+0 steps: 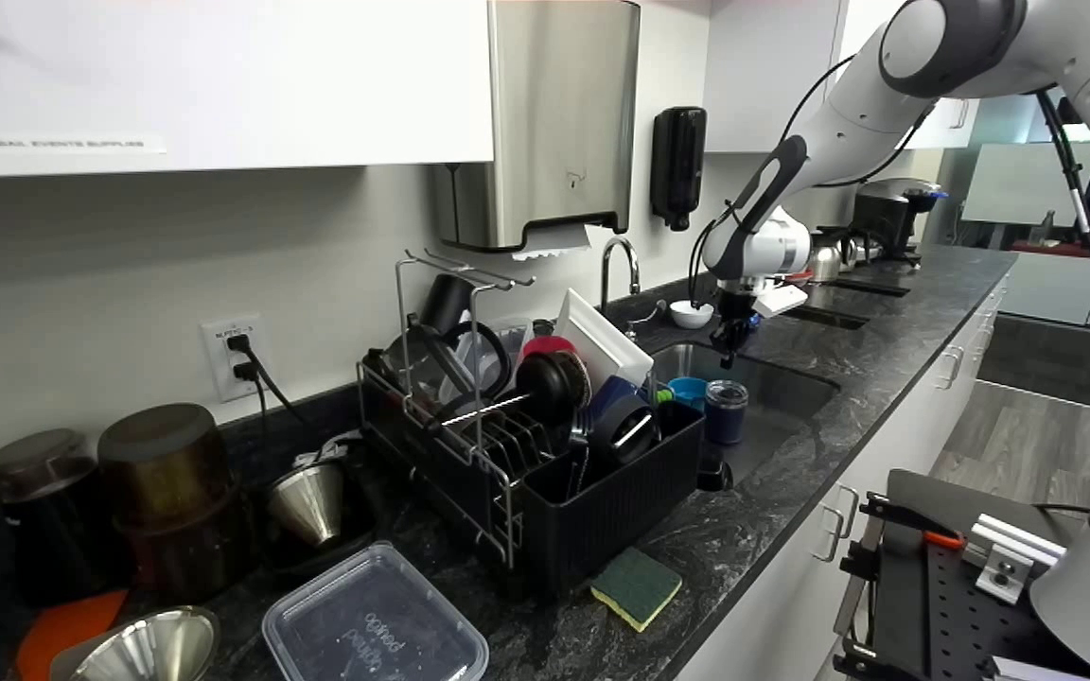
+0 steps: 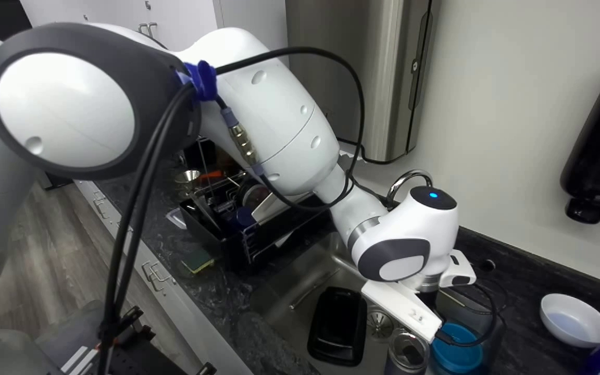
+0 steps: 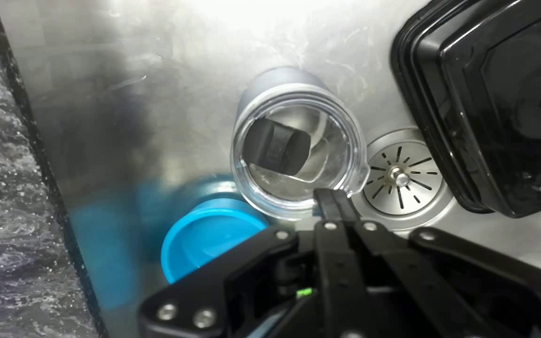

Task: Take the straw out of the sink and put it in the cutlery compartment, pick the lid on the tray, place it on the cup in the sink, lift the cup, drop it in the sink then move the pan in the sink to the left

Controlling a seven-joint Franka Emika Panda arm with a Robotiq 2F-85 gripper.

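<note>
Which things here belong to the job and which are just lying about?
For the job:
sink
navy cup in it
clear lid on the cup
black pan in the sink
black bin, likely the cutlery compartment
I can't pick out the straw.

Just lying about:
bright blue container in the sink
green sponge on the counter
white bowl on the counter

The dark stone counter [image 1: 871,355] supports a dish rack [image 1: 602,515], a sponge [image 1: 637,588] and a white bowl [image 2: 575,319]. The sink [image 3: 167,61] — set into it — supports an upright cup [image 1: 726,416], a blue container [image 3: 207,244] and a black pan [image 2: 337,325].
</note>
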